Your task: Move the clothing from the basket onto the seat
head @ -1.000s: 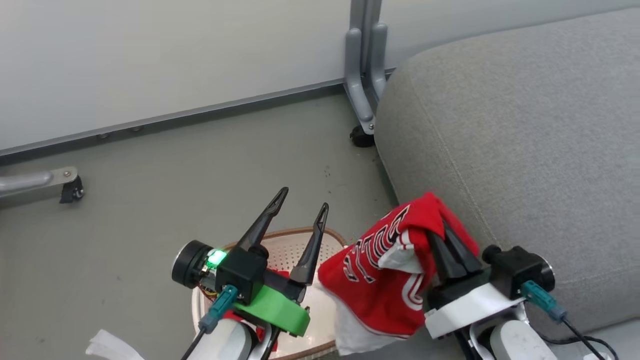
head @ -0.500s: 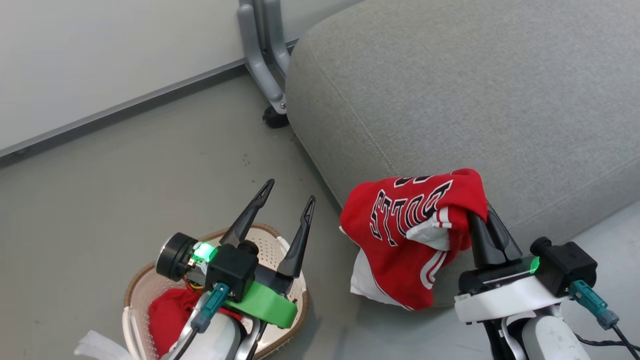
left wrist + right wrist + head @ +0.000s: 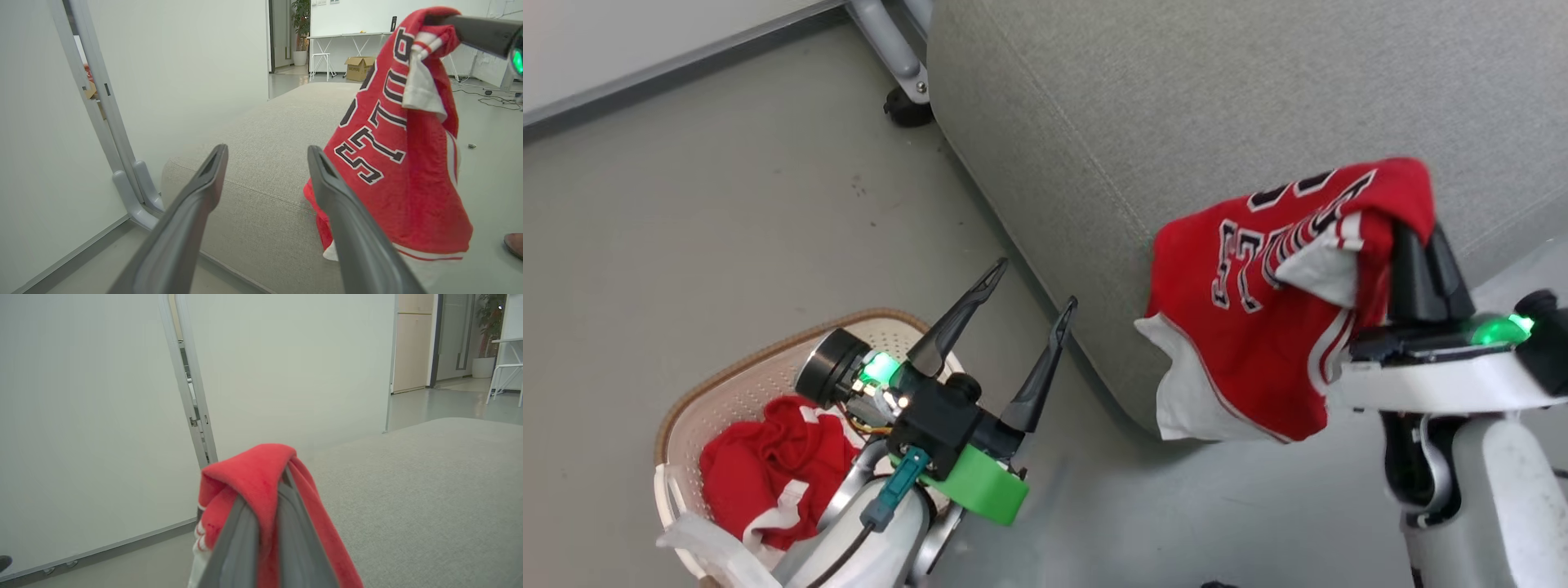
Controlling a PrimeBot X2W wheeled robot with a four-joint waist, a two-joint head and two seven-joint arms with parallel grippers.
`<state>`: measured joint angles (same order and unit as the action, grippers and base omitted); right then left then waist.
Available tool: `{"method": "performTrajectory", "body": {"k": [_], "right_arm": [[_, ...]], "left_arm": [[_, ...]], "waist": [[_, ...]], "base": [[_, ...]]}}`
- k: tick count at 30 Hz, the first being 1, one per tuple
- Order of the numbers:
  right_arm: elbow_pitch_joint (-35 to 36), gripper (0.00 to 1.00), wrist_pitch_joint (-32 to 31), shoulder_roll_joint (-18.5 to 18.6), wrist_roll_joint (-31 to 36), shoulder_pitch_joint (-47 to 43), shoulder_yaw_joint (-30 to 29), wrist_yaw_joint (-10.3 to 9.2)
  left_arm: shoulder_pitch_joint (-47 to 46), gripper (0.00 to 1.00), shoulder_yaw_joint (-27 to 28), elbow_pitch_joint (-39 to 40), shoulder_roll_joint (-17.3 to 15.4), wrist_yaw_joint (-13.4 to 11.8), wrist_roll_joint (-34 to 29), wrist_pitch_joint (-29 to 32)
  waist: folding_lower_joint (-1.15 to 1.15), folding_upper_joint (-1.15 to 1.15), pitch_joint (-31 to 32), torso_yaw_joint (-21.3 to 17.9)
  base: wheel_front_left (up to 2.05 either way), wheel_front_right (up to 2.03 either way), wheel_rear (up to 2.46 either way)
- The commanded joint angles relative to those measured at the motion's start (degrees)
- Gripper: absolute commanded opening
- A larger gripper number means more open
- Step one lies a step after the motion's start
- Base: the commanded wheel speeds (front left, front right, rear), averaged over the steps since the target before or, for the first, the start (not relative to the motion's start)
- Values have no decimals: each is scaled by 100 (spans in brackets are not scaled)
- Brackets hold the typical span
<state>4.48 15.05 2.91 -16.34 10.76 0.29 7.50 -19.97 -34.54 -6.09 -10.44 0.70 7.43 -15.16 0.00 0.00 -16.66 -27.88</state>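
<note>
The lettered jersey [image 3: 1258, 327] hangs bunched from the right gripper [image 3: 1417, 245], fingers pinched shut on a fold, right by the edge of the seat [image 3: 1176, 98]. Carry step, I'd say. Next it needs more reach over the cushion, then a release. The other red garment [image 3: 760, 474] sits in the basket [image 3: 727, 367], below the left gripper [image 3: 1036, 282], whose fingers are spread and empty. The right fingertips are buried in cloth, and the left arm hides part of the basket.

The right arm [image 3: 1462, 384] has lifted the jersey [image 3: 1258, 327] higher beside the seat [image 3: 1176, 98].
</note>
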Motion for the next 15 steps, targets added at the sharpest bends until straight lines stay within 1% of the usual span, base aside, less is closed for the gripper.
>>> {"method": "performTrajectory", "body": {"k": [1,2,6,9,11,14,15], "right_arm": [[70,0,19,0,102,344,-127,-2],[60,0,19,110,177,790,-377,-2],[-73,0,19,547,-14,1858,-904,-2],[-303,0,19,1045,-168,2665,-1308,-2],[-512,0,19,1395,-219,3124,-1497,-2],[-865,0,19,1827,-284,3710,-1723,-2],[-980,0,19,1917,-291,3823,-1790,-2]], "left_arm": [[-162,100,-25,22,-55,57,-37,2],[-277,100,-107,68,-32,119,-111,2],[-538,100,-231,90,43,217,-214,2],[-721,100,-308,120,128,241,-277,2],[-834,100,-341,139,159,261,-303,3],[-965,100,-390,147,177,297,-327,3],[-1010,100,-403,151,180,306,-347,3]], "waist": [[0,0,-541,347],[0,0,-818,521],[0,0,-1422,882],[0,0,-1867,1150],[0,0,-2115,1311],[0,0,-2402,1518],[0,0,-2465,1571]], "base": [[0,0,0],[0,0,0],[0,0,0],[0,0,0],[0,0,0],[0,0,0],[0,0,0]]}}
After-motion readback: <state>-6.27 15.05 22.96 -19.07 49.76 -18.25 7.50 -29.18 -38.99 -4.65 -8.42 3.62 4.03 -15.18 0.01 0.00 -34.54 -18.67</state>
